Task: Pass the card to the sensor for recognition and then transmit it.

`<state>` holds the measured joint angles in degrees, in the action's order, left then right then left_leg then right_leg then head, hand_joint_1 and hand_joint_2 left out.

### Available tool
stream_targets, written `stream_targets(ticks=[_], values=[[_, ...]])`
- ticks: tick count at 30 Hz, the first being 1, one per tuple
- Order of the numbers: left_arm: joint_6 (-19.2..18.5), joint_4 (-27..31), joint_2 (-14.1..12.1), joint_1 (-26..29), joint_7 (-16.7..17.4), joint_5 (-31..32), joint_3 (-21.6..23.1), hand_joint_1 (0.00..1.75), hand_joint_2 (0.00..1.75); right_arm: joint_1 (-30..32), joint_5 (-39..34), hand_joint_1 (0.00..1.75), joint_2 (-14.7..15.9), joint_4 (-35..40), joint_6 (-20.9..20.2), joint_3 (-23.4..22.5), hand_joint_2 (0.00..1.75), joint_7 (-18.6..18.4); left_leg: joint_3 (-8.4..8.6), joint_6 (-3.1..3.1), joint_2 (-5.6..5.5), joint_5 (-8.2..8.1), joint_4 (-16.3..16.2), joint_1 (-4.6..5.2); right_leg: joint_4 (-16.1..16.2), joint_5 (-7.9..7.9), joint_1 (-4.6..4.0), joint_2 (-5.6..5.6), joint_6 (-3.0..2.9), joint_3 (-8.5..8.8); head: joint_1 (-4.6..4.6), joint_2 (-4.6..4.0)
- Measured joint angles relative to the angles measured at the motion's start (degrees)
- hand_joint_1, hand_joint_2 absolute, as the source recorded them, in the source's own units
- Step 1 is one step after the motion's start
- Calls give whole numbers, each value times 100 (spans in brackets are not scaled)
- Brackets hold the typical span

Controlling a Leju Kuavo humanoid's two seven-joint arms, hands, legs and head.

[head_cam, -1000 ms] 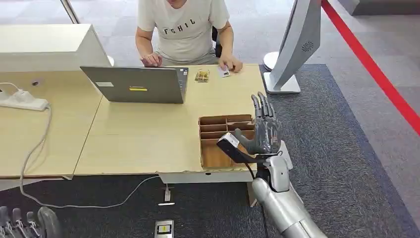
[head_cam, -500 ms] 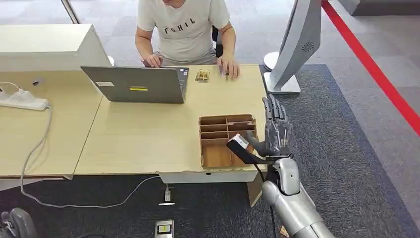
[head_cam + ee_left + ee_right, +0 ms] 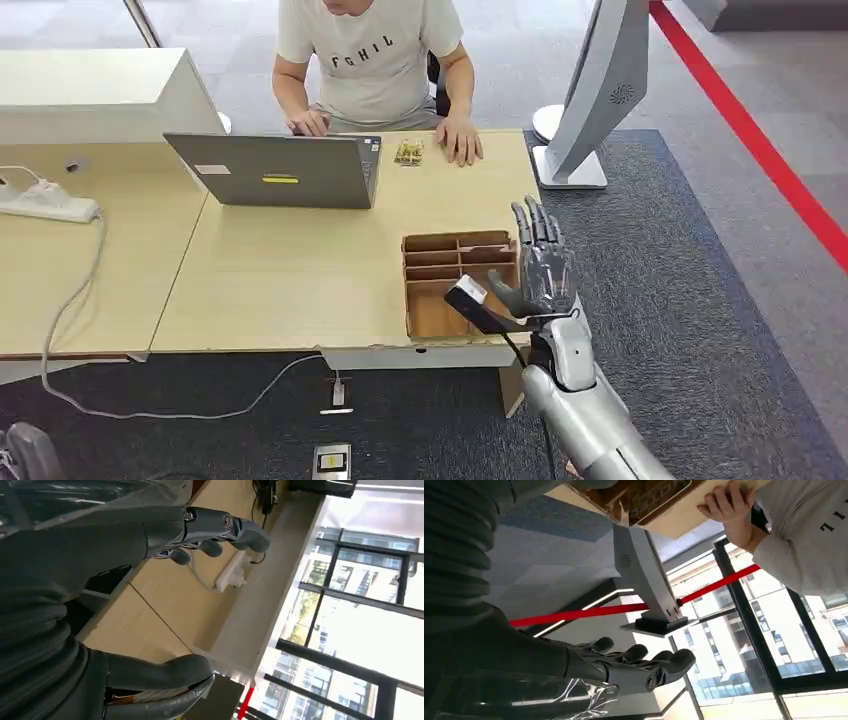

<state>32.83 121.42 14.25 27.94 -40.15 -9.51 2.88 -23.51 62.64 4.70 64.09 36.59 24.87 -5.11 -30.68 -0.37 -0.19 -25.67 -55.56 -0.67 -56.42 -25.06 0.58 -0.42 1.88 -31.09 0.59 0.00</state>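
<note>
My right hand (image 3: 540, 265) is raised beside the table's front right corner, fingers straight and apart, holding nothing; the right wrist view shows the same spread fingers (image 3: 639, 667). It hovers at the right edge of a divided cardboard box (image 3: 458, 243). A small gold-brown object (image 3: 407, 152) lies at the far edge of the table next to the person's hand (image 3: 461, 138), which lies flat on the table; I see no card under it. My left hand (image 3: 215, 527) hangs low beside the table with its fingers extended and nothing in it.
A person (image 3: 370, 60) sits across the table behind an open laptop (image 3: 275, 172). A white standing panel (image 3: 590, 90) rises off the far right corner. A power strip (image 3: 45, 203) with its cable lies at the left. Dark carpet and a red barrier belt are to the right.
The person's hand, which held a small card, now lies flat on the table. My right hand swung right, then partly back. My left hand has dropped lower at the picture's corner.
</note>
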Motion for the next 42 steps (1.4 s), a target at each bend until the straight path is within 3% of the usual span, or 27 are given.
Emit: stream_targets(ticks=[6, 29, 35, 37, 38, 39, 40, 42], values=[[4, 0, 61, -3, 0, 11, -103, 0, 175, -208, 66, 0, -151, -546, -61, 188, 175, -2, 1, 0, 0, 0, 0, 0, 0, 0, 0, 0, 0, -1, -4, 0], [98, 0, 94, 3, 0, 24, -114, 0, 175, -488, 160, 0, -337, -1281, -256, 287, 175, -157, 0, 0, -1, 0, 0, 0, 0, 0, 0, -1, 0, -1, 0, 0], [98, 0, 94, 2, 0, 17, -114, 0, 175, -551, 157, 17, -389, -1382, -282, 289, 175, -160, 0, 0, 0, 0, 0, 0, 0, 0, 0, -1, 0, -2, -2, 0], [96, 0, 94, 2, 0, 7, -114, 0, 175, -569, 160, 40, -400, -1381, -315, 289, 175, -160, 0, 0, 0, 0, 0, 0, 0, 0, 0, -1, 0, -1, -2, 0], [85, 0, 94, 2, 0, 4, -114, 0, 175, -577, 162, 65, -409, -1379, -330, 291, 175, -160, 0, 0, 0, 0, 0, 0, 0, 0, 0, -1, 0, -1, -2, 0], [81, 0, 94, 2, 0, 2, -114, 0, 175, -581, 164, 155, -415, -1379, -341, 291, 175, -160, 0, 0, 0, 0, 0, 0, 0, 0, 0, -1, 0, -1, 0, 0], [81, 0, 94, 2, 0, 2, -114, 0, 175, -582, 164, 175, -418, -1379, -345, 291, 175, -160, 0, 0, 0, 0, 0, 0, 0, 0, 0, -1, 0, -1, -2, 0], [76, 0, 94, 2, 0, 0, -114, 0, 175, -582, 166, 175, -424, -1379, -371, 293, 175, -160, 0, 0, 0, 0, 0, 0, 0, 0, 0, -1, 0, -1, -2, 0]])
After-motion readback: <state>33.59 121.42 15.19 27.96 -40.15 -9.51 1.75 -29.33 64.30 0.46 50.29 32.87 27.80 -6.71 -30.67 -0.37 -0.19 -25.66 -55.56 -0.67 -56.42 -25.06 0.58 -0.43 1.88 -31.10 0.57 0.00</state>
